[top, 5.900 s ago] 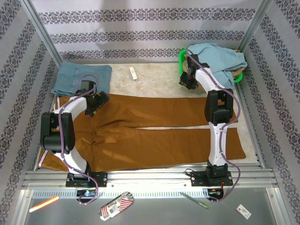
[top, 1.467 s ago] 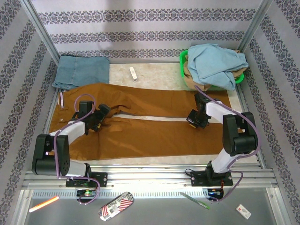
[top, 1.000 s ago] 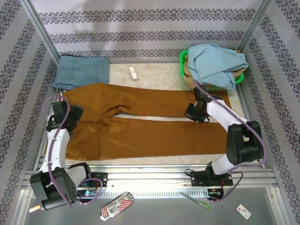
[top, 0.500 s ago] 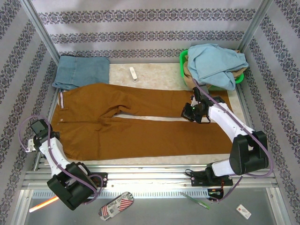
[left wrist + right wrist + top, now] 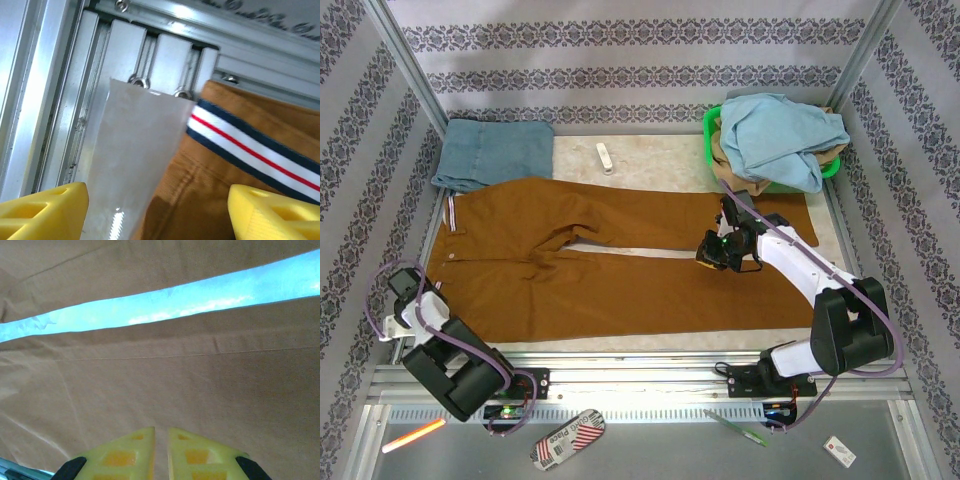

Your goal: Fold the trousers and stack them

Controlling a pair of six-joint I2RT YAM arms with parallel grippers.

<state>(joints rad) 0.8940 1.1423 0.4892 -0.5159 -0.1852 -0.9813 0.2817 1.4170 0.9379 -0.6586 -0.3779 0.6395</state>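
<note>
The rust-brown trousers (image 5: pixel 620 280) lie spread flat across the table, waistband at the left and both legs running right. My left gripper (image 5: pixel 415 305) sits low at the table's near left edge beside the waist corner. In the left wrist view it (image 5: pixel 157 215) is open, its yellow fingertips (image 5: pixel 42 210) wide apart over brown cloth, with the striped waistband (image 5: pixel 250 150) ahead. My right gripper (image 5: pixel 715 252) hovers over the legs near their gap. In the right wrist view its fingertips (image 5: pixel 161 447) are almost together, with a thin slit and nothing between them, above the trouser cloth (image 5: pixel 165 385).
A folded denim-blue cloth (image 5: pixel 495 150) lies at the back left. A green basket (image 5: pixel 710 125) heaped with pale blue cloth stands at the back right. A small white object (image 5: pixel 605 157) rests on the mat behind the trousers. Aluminium rails (image 5: pixel 125 45) border the table's edge.
My left arm has pulled back from over the waist to the near left edge, and its jaws have narrowed a little. My right gripper has moved toward the near edge, its tips easing slightly apart.
</note>
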